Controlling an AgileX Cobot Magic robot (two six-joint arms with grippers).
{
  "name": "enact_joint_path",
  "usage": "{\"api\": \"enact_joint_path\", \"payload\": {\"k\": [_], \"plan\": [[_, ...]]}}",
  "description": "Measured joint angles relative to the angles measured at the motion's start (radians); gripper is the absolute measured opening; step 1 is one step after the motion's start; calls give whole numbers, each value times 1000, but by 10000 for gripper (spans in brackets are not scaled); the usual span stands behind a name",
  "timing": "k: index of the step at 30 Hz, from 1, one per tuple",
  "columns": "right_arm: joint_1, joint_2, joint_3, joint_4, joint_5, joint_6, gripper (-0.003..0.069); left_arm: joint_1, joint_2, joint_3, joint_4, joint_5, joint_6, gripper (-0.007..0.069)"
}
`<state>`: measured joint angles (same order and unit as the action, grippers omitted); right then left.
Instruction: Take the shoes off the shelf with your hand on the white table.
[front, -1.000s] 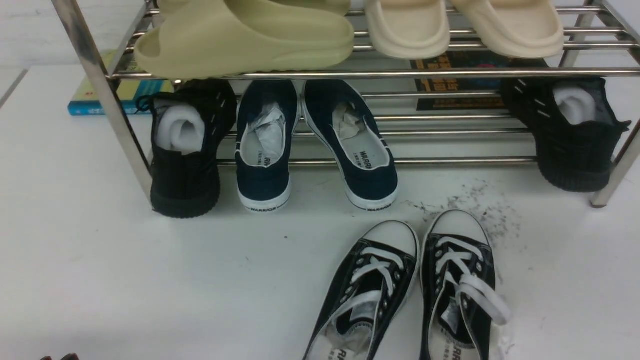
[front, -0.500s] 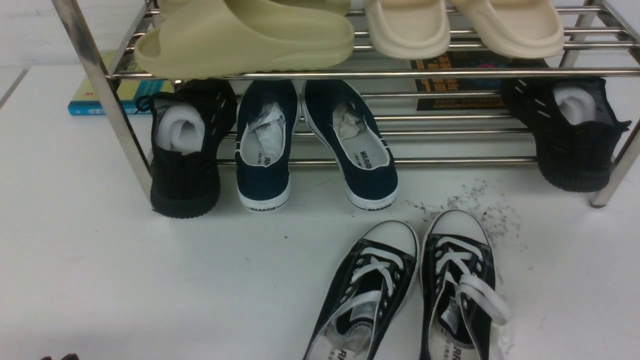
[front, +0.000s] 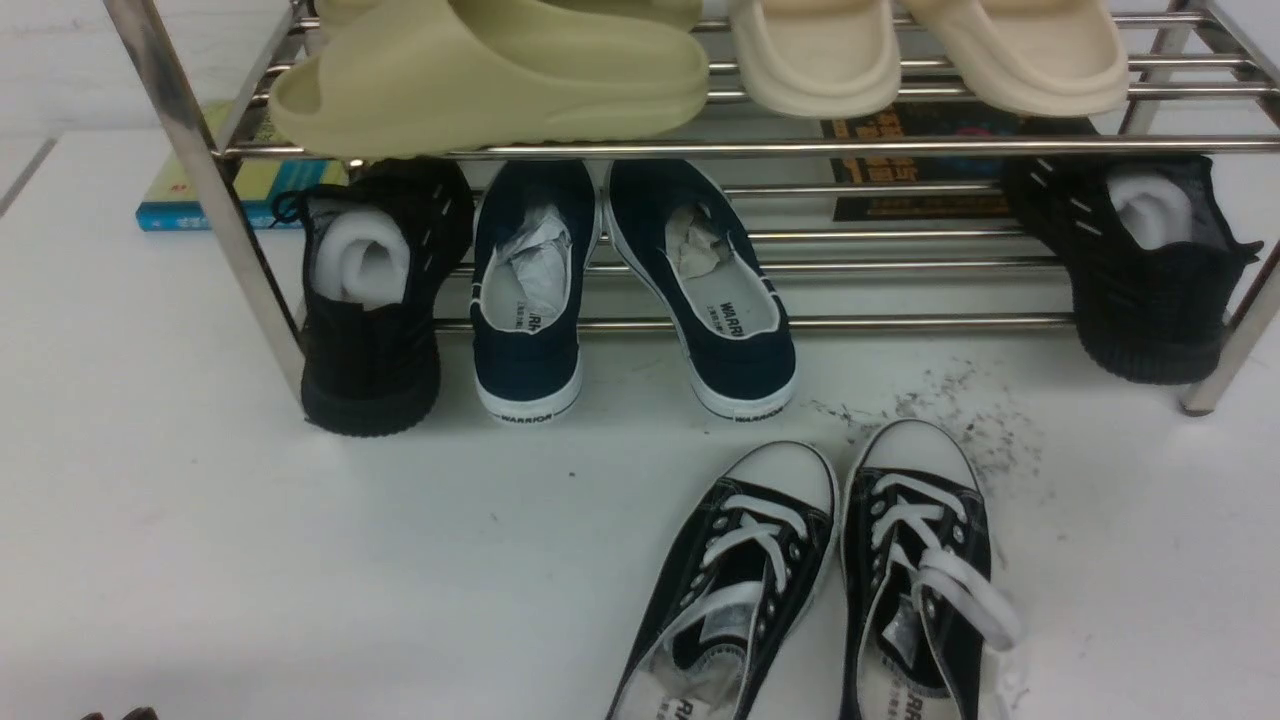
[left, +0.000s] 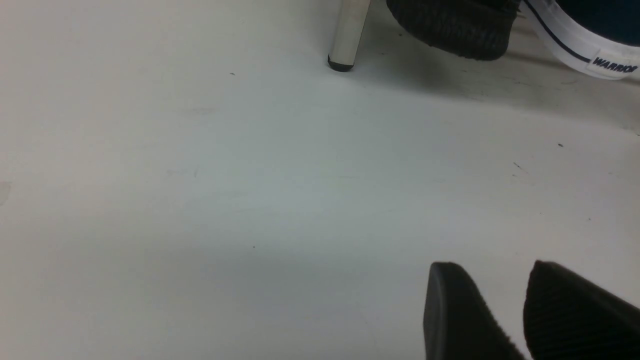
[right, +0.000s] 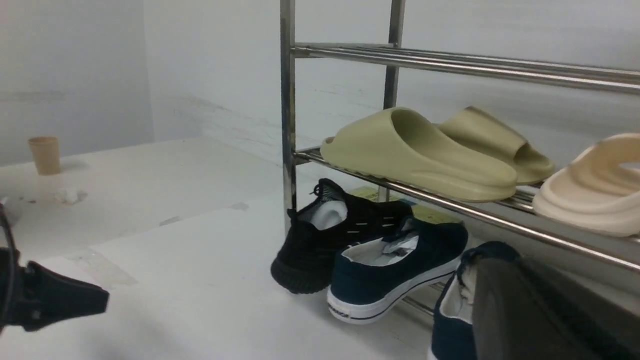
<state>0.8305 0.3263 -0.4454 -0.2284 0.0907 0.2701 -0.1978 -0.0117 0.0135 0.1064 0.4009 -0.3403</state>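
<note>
Nothing has moved; shoes (front: 820, 580) lie on table (front: 250, 560), left gripper (left: 520, 310) seemingly spread, right unclear

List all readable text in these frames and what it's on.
"WARRIOR" on the heel strip of the left navy slip-on.
"WARRIOR" on the heel strip and insole of the right navy slip-on.
Insole print inside the black canvas sneakers: cut off at the frame edge, only "RR" shows.
Black and orange poster behind the shelf: too blurred to read.
Blue and yellow book: too blurred to read.
</note>
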Motion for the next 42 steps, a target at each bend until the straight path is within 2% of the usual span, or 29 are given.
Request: {"api": "enact_joint_path", "payload": {"k": [1, 4, 5, 7, 9, 11, 12, 13, 14, 15, 16, 19, 23, 29, 42], "plan": [[0, 0, 0, 30, 5, -23, 46, 0, 0, 0, 0, 0, 0, 242], [-4, -16, 26, 193, 20, -219, 46, 0, 0, 0, 0, 0, 0, 242], [-4, -16, 29, 202, 20, -232, 46, 0, 0, 0, 0, 0, 0, 242], [-40, -54, 78, 298, 29, -366, 50, 0, 0, 0, 0, 0, 0, 242], [-121, -110, 154, 361, 47, -421, 54, 0, 0, 0, 0, 0, 0, 242], [-227, -169, 218, 384, 70, -427, 57, 0, 0, 0, 0, 0, 0, 242], [-239, -182, 233, 386, 73, -427, 57, 0, 0, 0, 0, 0, 0, 242], [-340, -238, 284, 387, 100, -429, 58, 0, 0, 0, 0, 0, 0, 242], [-353, -238, 291, 387, 105, -429, 59, 0, 0, 0, 0, 0, 0, 242], [-457, -296, 349, 387, 139, -429, 59, 0, 0, 0, 0, 0, 0, 242], [-483, -301, 355, 387, 147, -429, 59, 0, 0, 0, 0, 0, 0, 242], [-701, -335, 435, 385, 226, -427, 64, 1, 0, 0, 0, 0, 0, 242], [-857, -335, 447, 373, 313, -419, 71, 1, 0, 0, 0, 0, 0, 242], [-965, -335, 455, 350, 314, -407, 79, 1, 0, 0, 0, 0, 0, 242], [-996, -335, 456, 329, 314, -366, 92, 1, 0, 0, 0, 0, 0, 242]]}}
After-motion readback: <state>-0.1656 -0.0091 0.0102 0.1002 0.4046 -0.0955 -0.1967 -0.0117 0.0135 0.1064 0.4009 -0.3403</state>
